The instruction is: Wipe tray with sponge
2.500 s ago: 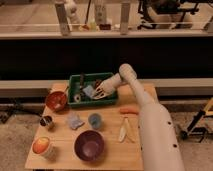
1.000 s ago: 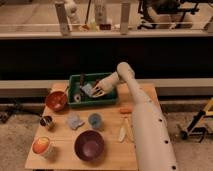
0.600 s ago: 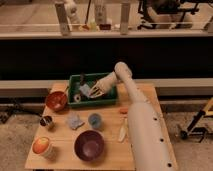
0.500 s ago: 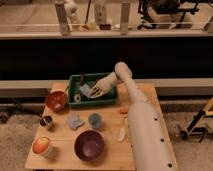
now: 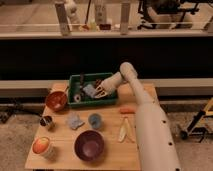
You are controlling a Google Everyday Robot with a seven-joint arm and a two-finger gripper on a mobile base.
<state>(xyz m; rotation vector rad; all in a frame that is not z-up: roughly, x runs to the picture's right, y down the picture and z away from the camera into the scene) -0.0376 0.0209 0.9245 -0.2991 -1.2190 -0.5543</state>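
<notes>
Here the pale blue-grey sponge [image 5: 89,90] lies inside the green tray [image 5: 87,104], just beside the gripper [image 5: 100,91]; whether that grips it, I cannot tell. Wooden table [image 5: 112,150], gravel floor [image 5: 15,135].

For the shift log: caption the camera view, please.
Hand down in the tray, right beside the sponge, on a cluttered table.

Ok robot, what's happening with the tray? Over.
Gripper low inside green tray. Pale sponge right at its tip. Dark object in tray's back corner.
</notes>
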